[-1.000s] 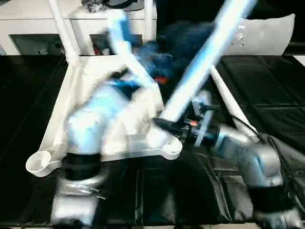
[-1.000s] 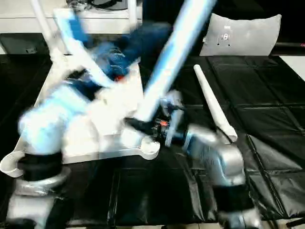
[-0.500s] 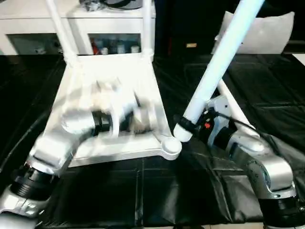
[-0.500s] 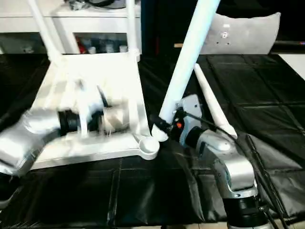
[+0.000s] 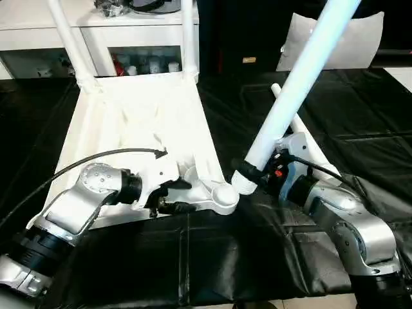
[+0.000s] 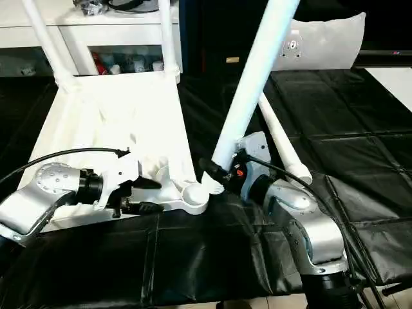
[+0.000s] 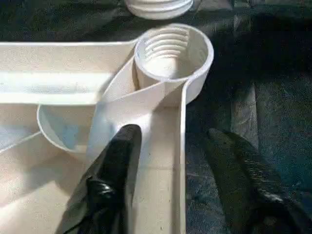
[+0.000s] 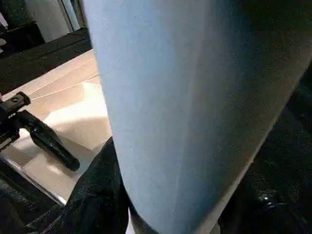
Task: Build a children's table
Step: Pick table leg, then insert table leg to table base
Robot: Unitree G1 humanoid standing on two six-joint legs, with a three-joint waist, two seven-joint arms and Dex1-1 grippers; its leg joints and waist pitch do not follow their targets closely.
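Left wrist view, left tool [image 7: 170,146] straddling tabletop rim [image 7: 181,161], right tool [image 5: 252,172] gripping leg [image 5: 290,96]

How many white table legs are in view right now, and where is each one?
4. Two legs stand in the tabletop's far corner sockets. One leg is held in the right gripper near the empty near socket. One leg lies on the black mat.
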